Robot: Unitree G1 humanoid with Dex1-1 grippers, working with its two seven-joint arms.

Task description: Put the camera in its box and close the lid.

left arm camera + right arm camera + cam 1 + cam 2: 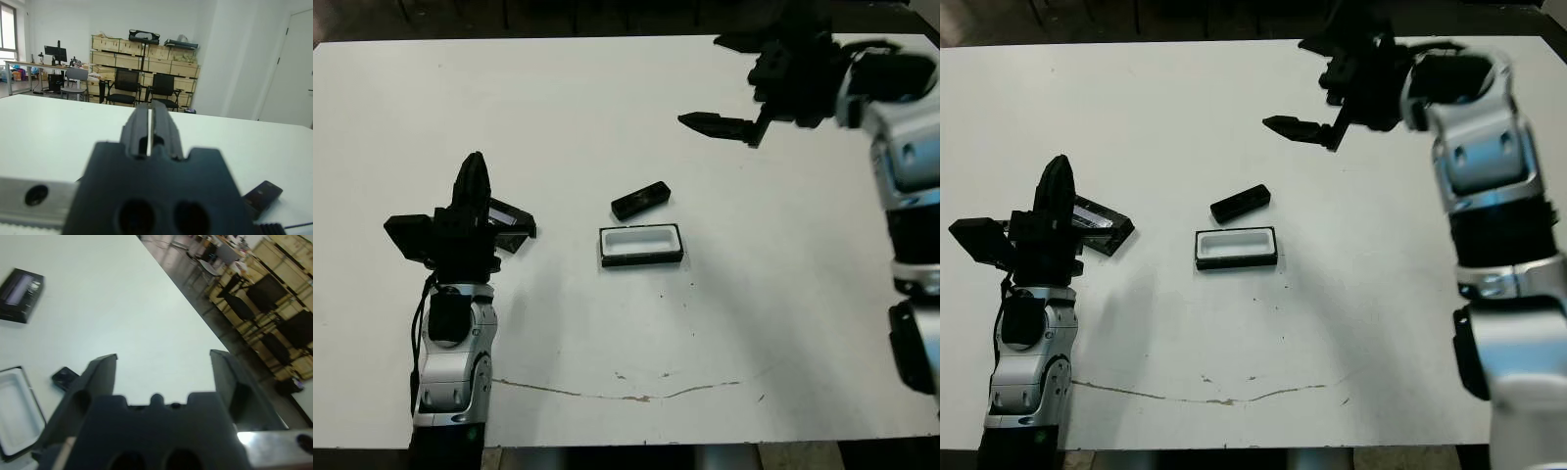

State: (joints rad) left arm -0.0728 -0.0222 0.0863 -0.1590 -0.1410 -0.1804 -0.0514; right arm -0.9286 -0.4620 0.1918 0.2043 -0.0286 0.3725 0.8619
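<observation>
The camera (640, 200), a slim black bar, lies at an angle on the white table just behind the box (641, 245). The box is an open tray with a black rim and white lining, and nothing is inside it. The flat black lid (512, 221) with its glossy panel lies to the left, partly hidden behind my left gripper (475, 163). That gripper is shut on nothing, its fingers (149, 122) pressed together. My right gripper (729, 83) hangs open above the table's far right, well behind the camera. Its wrist view shows the lid (20, 289), box (14, 411) and camera (66, 377).
A thin brown crack line (626, 395) runs across the table (783, 313) near its front edge. Beyond the far edge, the left wrist view shows office chairs (127, 85) and stacked crates (146, 54).
</observation>
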